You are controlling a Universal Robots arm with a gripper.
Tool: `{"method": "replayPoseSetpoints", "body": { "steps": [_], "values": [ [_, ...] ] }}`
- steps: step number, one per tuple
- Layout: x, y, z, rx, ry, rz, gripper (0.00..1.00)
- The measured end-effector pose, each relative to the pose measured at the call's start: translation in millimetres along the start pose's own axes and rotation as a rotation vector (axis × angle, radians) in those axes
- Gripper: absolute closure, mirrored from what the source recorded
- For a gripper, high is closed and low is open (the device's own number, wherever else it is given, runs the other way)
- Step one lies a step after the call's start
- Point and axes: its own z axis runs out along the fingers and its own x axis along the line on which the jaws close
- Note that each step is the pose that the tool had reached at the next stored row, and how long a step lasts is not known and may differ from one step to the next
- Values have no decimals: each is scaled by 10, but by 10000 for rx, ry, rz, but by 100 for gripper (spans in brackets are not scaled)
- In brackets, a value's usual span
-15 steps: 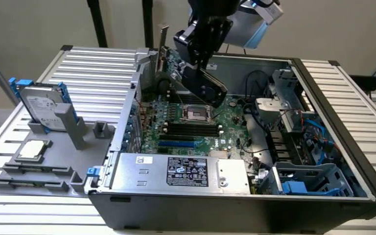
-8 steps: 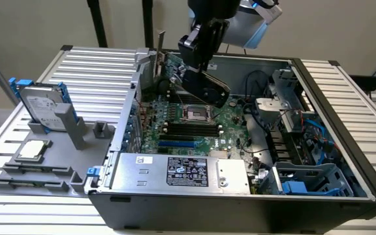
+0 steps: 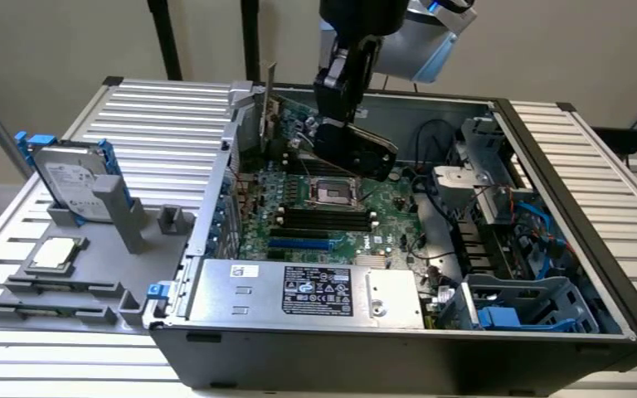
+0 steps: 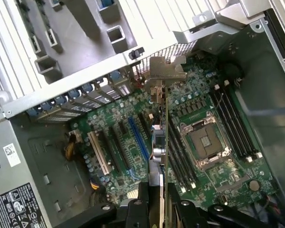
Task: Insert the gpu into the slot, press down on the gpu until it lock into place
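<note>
Tool (image 4: 162, 205) clenched on the gpu (image 3: 354, 143); card hangs tilted, edge-down, above the motherboard (image 3: 391, 207) inside the open computer case (image 3: 407, 356); silvery bracket (image 4: 166, 71) near the case's slotted wall; blue slot (image 4: 138, 137) unfilled, card's edge between it and the CPU socket (image 4: 204, 142).

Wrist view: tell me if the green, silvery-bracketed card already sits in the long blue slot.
No, the long blue plastic slot lies bare, and the tool grips the green silvery-bracketed card beside it.
</note>
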Motion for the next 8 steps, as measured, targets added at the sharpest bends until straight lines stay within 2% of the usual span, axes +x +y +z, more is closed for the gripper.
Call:
{"method": "replayPoseSetpoints", "body": {
  "steps": [4,5,7,8],
  "values": [
    [0,0,13,203,-67,-631,74],
    [-1,-1,17,307,-106,-890,74],
    [0,-1,21,419,-146,-1170,74],
    [0,-1,26,537,-189,-1474,74]
  ]
}}
